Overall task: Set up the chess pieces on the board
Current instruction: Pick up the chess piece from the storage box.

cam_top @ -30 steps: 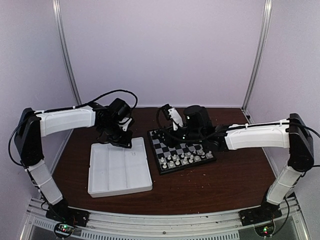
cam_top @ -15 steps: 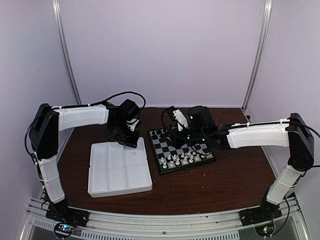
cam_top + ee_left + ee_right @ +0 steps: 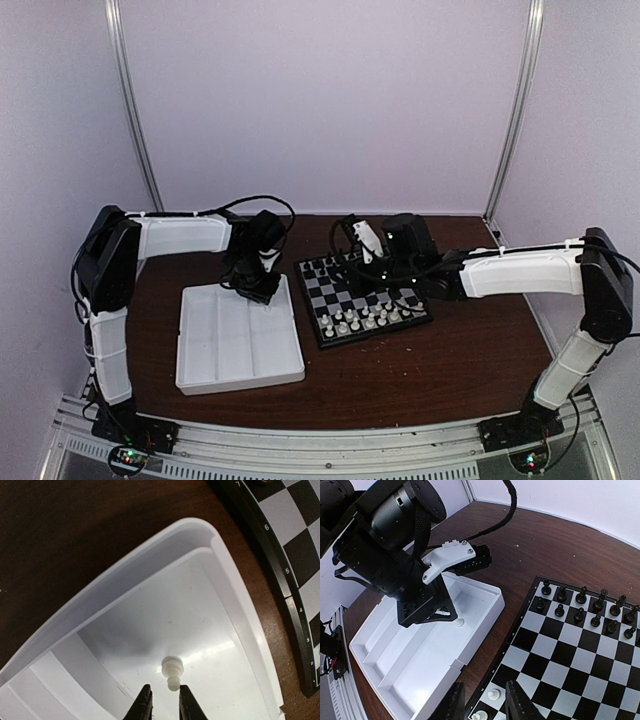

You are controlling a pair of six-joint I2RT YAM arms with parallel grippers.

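Observation:
One white pawn stands upright in the far right corner of the white tray. My left gripper is low over it, open by a narrow gap, with the pawn's head just at the fingertips. The board stands right of the tray, with white chess pieces along its near rows and black ones along the far rows. My right gripper hovers open above the board's near left corner, and a standing white pawn shows between its fingers, untouched.
The tray has several long compartments and sits close to the board's left rim. Brown tabletop lies around both. The two wrists stand close together over the tray corner and the board.
My left arm has swung right and down to the tray's far right corner, and its jaws have narrowed around the pawn's head. My right gripper has drifted slightly over the board.

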